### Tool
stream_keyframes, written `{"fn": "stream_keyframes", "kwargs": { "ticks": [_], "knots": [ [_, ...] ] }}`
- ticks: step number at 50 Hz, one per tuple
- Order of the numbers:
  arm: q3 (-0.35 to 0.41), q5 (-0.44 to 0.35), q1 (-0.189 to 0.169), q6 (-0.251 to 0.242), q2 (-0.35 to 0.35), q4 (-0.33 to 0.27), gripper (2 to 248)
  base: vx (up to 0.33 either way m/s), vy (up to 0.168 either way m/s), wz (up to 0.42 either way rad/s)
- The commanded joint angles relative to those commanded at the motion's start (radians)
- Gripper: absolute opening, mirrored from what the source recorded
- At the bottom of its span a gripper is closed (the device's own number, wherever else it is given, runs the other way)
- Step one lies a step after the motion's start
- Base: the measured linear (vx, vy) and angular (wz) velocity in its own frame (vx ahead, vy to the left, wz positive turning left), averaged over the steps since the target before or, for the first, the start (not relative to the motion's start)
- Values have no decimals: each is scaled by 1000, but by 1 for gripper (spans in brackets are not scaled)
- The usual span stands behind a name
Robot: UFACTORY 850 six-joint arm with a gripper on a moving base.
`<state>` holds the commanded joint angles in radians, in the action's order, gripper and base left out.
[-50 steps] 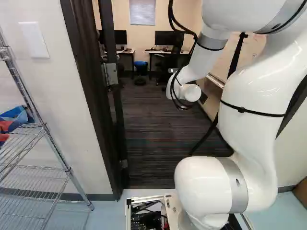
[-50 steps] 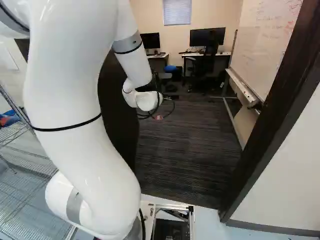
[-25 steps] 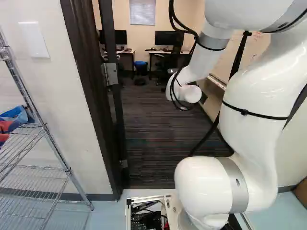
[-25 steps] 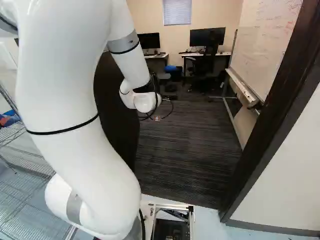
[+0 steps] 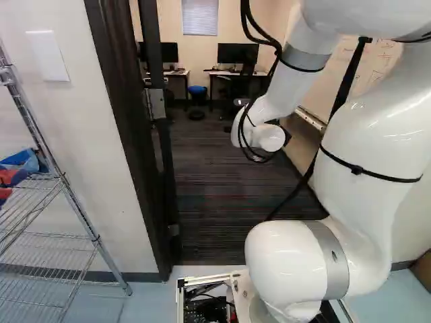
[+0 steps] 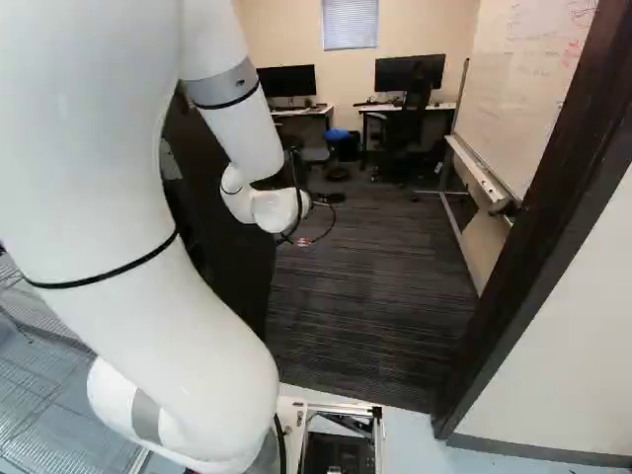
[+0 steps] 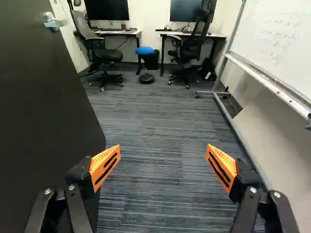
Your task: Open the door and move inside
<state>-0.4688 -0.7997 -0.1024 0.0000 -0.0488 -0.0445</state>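
The door [image 7: 43, 107] is being seen standing open into the room, beside the claw [image 5: 287, 134], with its lever handle [image 7: 54, 22] being shown near its edge. In the wrist view the claw [image 7: 163, 147] is being held wide, nothing being gripped between its orange pads [image 7: 105, 164]; whether the door is being touched by the nearer finger cannot be told. The white arm [image 5: 357, 161] is being extended through the doorway, over the striped carpet [image 6: 370, 316], while the base [image 6: 385, 434] is being kept on the pale floor [image 5: 151, 296] outside. The opening is being bordered by the dark door frame [image 6: 538, 247], and a hinge [image 5: 156, 103] is being shown at the left of the left base view. Ahead, monitors [image 7: 107, 8] are being carried by each counter [image 7: 114, 33], a blue-topped stool [image 7: 145, 50] being seen between. The carpet is being flanked by a whiteboard [image 7: 277, 34], opposite the door.
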Motion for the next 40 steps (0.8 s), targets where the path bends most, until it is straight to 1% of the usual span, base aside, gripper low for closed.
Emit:
{"fn": "stream_keyframes", "kwargs": {
  "ticks": [25, 40],
  "knots": [
    [181, -35, 48, 0, 155, 21, 247, 0, 0, 0],
    [267, -51, 72, 0, 230, 31, 247, 0, 0, 0]
  ]
}}
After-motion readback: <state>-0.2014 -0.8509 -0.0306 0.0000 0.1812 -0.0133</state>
